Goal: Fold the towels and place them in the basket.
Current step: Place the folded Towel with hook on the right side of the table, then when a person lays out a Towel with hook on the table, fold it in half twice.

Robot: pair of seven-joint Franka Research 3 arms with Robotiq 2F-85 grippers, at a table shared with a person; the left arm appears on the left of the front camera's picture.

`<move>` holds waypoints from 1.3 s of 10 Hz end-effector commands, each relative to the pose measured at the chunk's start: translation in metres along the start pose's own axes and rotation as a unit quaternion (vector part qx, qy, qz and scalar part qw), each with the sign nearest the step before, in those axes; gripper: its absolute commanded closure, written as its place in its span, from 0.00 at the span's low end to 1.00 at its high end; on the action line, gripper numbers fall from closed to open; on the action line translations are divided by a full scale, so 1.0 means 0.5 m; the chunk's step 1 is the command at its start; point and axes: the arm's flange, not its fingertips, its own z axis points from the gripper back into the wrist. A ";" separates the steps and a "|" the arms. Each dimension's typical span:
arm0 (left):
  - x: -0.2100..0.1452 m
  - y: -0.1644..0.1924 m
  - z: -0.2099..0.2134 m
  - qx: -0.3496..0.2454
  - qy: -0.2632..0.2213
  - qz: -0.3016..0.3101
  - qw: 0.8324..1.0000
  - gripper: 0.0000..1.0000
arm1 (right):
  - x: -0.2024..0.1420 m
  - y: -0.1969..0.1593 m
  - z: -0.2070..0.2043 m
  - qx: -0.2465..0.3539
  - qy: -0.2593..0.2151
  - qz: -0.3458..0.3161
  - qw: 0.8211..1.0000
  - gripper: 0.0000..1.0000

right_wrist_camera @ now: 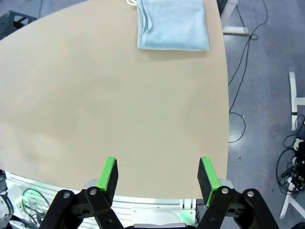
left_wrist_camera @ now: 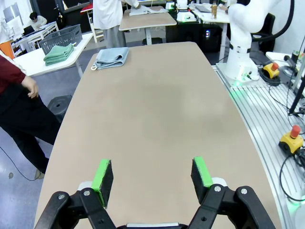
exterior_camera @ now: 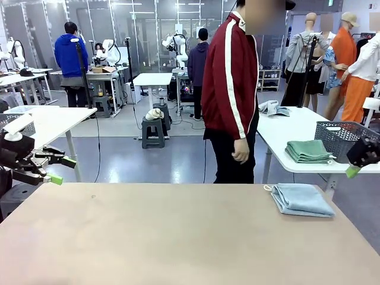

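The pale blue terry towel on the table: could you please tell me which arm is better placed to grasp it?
Probably the right: the pale blue terry towel lies at the beige table's far right corner, near the open right claw; the open left claw hangs at the opposite edge.

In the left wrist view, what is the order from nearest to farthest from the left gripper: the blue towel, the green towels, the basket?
1. Blue towel, at the far end of the table.
2. Green towels, stacked on the neighbouring white table.
3. Basket, just behind that stack.
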 end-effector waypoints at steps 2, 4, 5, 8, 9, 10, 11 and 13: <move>0.004 -0.006 0.001 0.001 -0.003 -0.001 1.000 0.16 | 0.011 -0.004 -0.001 -0.003 -0.001 -0.004 1.000 0.16; 0.004 -0.006 0.001 0.001 -0.003 -0.001 1.000 0.16 | 0.011 -0.004 -0.001 -0.003 -0.001 -0.004 1.000 0.16; 0.004 -0.006 0.001 0.001 -0.003 -0.001 1.000 0.16 | 0.011 -0.004 -0.001 -0.003 -0.001 -0.004 1.000 0.16; 0.004 -0.006 0.001 0.001 -0.003 -0.001 1.000 0.16 | 0.011 -0.004 -0.001 -0.003 -0.001 -0.004 1.000 0.16; 0.004 -0.006 0.001 0.001 -0.003 -0.001 1.000 0.16 | 0.011 -0.004 -0.001 -0.003 -0.001 -0.004 1.000 0.16; 0.004 -0.006 0.001 0.001 -0.003 -0.001 1.000 0.16 | 0.011 -0.004 -0.001 -0.003 -0.001 -0.004 1.000 0.16; 0.004 -0.006 0.001 0.001 -0.003 -0.001 1.000 0.16 | 0.011 -0.004 -0.001 -0.003 -0.001 -0.004 1.000 0.16; 0.004 -0.006 0.001 0.001 -0.003 -0.001 1.000 0.16 | 0.011 -0.004 -0.001 -0.003 -0.001 -0.004 1.000 0.16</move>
